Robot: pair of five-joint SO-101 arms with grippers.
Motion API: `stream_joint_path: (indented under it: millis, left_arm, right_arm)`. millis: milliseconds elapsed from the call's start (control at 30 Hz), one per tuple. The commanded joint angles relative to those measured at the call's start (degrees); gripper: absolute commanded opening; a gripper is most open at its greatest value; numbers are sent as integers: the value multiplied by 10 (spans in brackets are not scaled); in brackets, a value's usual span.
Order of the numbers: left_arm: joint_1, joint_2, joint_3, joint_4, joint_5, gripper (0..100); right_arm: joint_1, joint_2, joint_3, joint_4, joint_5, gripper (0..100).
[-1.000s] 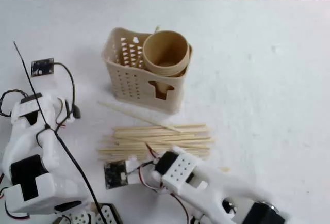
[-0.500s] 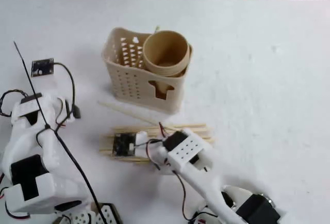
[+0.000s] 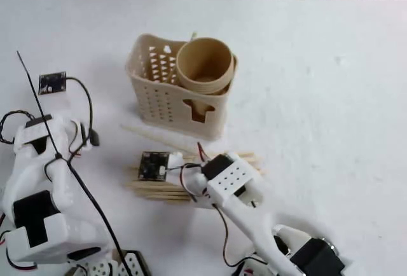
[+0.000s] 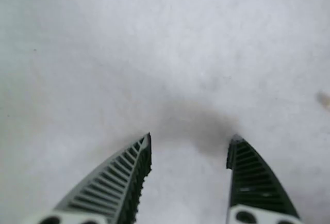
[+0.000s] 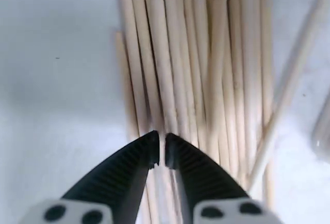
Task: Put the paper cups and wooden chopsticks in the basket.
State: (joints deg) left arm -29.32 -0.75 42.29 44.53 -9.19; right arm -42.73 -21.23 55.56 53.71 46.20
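Since the right gripper (image 5: 161,152) hangs over the wooden chopsticks (image 5: 206,53) with its fingers drawn almost together, a good pick likely means parting them wide, then lowering astride a few sticks near mid-length. The pile lies flat on the table (image 3: 331,98) just in front of the basket (image 3: 159,107), which holds the paper cups (image 3: 205,66); the tips sit directly above the sticks, contact unclear. Left gripper (image 4: 188,144) spread open over bare table.

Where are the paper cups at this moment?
In the high view, the tan paper cups sit stacked upright inside the cream perforated plastic basket, at its right-hand end, just beyond the pile of wooden chopsticks.
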Motion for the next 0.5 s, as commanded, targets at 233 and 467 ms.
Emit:
stream_joint_path:
  millis: [233,467]
  left_arm:
    - [-6,0,-16,-7,2,241]
    - [-6,0,-16,-7,2,241]
  right_arm:
    - [-5,-76,18,59,-1,123]
    - [-5,-140,98,23,1,126]
